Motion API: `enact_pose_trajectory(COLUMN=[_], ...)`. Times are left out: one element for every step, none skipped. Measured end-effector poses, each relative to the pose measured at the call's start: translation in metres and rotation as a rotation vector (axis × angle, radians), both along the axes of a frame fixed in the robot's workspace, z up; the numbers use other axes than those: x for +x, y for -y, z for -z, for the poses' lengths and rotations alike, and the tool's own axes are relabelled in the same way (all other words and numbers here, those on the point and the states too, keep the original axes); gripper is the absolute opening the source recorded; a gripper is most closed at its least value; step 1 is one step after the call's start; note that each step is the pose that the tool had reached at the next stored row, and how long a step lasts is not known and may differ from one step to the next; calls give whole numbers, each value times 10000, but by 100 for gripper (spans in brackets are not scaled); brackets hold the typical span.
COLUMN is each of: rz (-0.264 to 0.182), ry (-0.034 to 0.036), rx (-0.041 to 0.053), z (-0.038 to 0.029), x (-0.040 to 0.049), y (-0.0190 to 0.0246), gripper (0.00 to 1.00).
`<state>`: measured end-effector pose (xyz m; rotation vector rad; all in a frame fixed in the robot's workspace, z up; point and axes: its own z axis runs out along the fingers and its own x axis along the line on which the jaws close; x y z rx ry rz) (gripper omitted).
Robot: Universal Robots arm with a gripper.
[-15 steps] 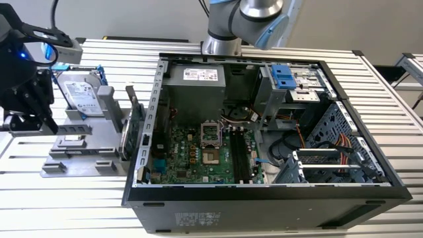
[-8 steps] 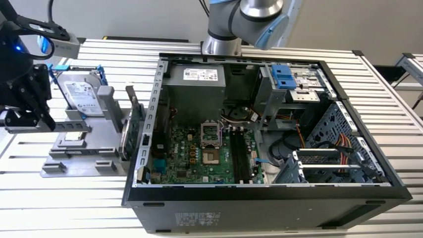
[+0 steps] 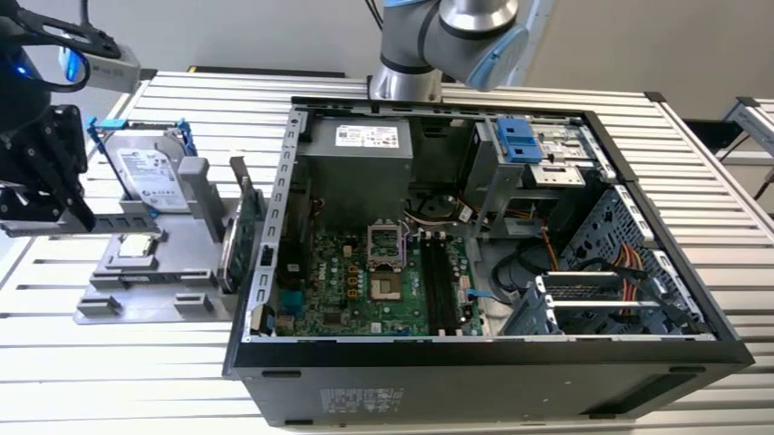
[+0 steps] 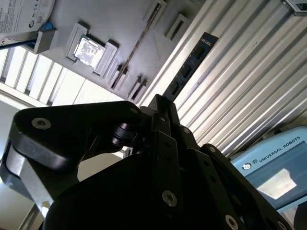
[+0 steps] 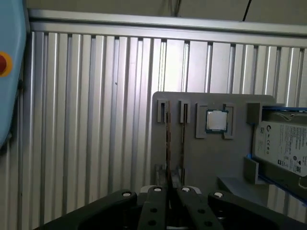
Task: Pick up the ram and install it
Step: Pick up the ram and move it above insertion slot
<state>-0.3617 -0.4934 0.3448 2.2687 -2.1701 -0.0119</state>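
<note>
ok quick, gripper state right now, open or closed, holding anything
gripper: closed, holding the ram near its middle, in the second wrist view

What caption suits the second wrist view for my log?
Fingers grip the middle of the ram, with the gray parts holder and slatted table behind.

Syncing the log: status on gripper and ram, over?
Gripper shut on the ram. Ram held off the gray fixture, over the slatted table. Not yet in the PC case. Nothing else seen touching it.
</note>
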Motion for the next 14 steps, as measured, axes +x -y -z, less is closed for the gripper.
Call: enact_pose_trajectory(rz=[0, 0, 0, 0, 0, 0, 0, 0, -2, -2, -1, -1, -2, -1], ry=[0, 0, 0, 0, -1, -1, -1, -1, -1, 0, 0, 0, 0, 0], rx=[0, 0, -1, 0, -1, -1, -1, -1, -1, 0, 0, -1, 0, 0], z=[-15, -30, -46, -60, -75, -88, -101, -113, -127, -140, -153, -166, -178, -188], x=[0, 0, 0, 0, 0, 0, 0, 0, 1, 1, 1, 1, 1, 0], y=[0, 0, 0, 0, 0, 0, 0, 0, 1, 0, 0, 0, 0, 0], gripper=[0, 0, 0, 0, 0, 0, 0, 0, 0, 0, 0, 0, 0, 0])
